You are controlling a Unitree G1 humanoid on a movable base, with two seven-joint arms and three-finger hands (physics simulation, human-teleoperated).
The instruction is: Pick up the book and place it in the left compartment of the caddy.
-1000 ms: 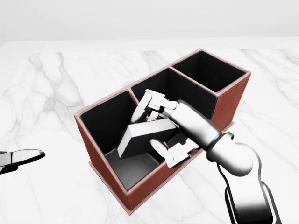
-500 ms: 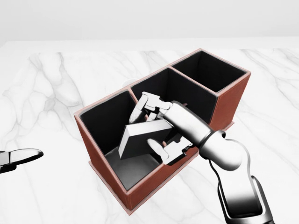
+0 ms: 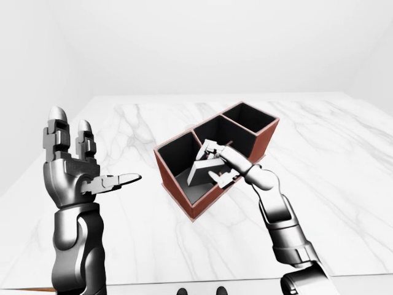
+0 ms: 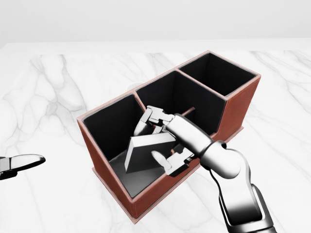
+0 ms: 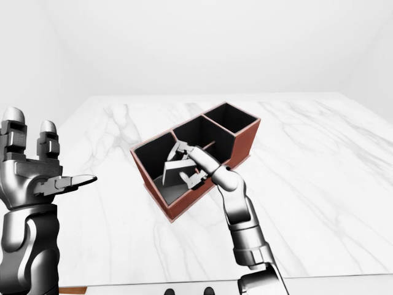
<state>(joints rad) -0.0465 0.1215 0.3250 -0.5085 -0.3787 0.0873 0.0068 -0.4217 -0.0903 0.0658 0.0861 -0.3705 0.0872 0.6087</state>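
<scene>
Gripping: right hand has its fingers closed round the grey book.
Book: tilted, lowered into the left compartment of the red-brown caddy.
Left hand: raised, fingers spread, holding nothing.
Counter: white marble with grey veins.
Room: plain pale walls.

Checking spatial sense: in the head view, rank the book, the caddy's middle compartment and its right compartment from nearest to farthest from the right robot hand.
1. Book, held in the right robot hand, in the left compartment.
2. Middle compartment, just above.
3. Right compartment, upper right.
</scene>
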